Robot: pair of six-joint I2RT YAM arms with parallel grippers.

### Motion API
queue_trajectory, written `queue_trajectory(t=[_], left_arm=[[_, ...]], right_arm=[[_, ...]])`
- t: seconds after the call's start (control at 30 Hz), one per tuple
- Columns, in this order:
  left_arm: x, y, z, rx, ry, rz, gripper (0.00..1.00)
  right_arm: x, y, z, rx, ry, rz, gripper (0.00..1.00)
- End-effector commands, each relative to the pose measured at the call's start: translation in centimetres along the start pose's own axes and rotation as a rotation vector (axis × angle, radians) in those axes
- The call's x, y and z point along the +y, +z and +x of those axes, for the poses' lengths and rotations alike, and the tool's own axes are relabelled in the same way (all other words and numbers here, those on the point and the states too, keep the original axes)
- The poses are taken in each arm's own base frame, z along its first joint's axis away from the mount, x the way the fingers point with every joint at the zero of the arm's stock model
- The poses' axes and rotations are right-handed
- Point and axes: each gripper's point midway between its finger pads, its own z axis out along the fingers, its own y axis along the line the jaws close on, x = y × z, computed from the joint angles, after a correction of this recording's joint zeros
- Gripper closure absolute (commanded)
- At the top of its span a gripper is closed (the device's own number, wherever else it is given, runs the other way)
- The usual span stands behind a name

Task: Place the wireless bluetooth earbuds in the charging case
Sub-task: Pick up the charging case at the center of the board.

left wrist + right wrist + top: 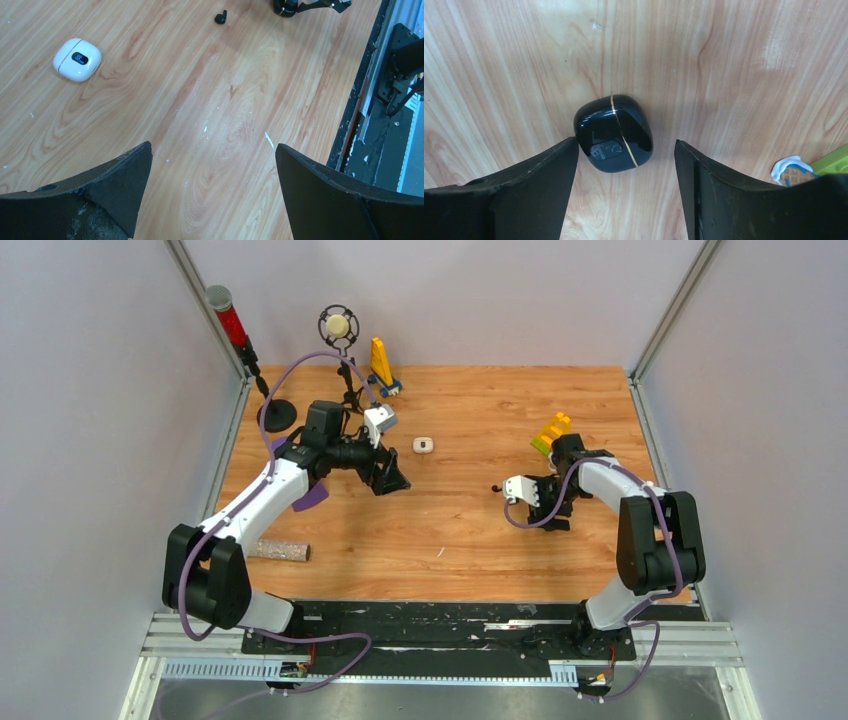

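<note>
The right gripper (625,144) hung released astride the black charging case (614,132) toward the table's (470,530) right edge; the left gripper (212,147) gaped empty near the white case (77,59).

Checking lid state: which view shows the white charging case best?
Left wrist: the white charging case lies large and sharp, closed, seam and dark display visible. Top external shows it only as a tiny white speck; right wrist misses it.

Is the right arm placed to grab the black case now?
Probably yes: the right gripper hangs open with the black case lying between its fingers, nothing blocking.
</note>
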Motion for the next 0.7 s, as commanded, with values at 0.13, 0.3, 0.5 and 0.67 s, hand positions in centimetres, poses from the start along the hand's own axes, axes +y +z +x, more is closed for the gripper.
queue_trajectory(t=[0.13,0.3,0.5,0.67], left_arm=[[-0.1,-1.1,-1.3,-0.011,0.067,-0.026,0.0],[1.8,-0.6,-1.3,-0.005,0.035,-0.11,0.0],[3.6,0.5,-2.8,-0.038,-0.05,-0.153,0.0],[3.2,1.4,-5.8,-0.171,-0.109,-0.122,0.0]], right_arm=[[-1.0,0.6,-1.4,-0.084,-0.066,0.035,0.46],[-1.0,-0.5,-3.8,-0.146,-0.043,0.059,0.67],[-2.6,-5.2,-10.6,-0.323,-0.03,0.233,0.66],[-3.9,-9.2,-17.5,-0.445,-0.078,0.446,0.64]])
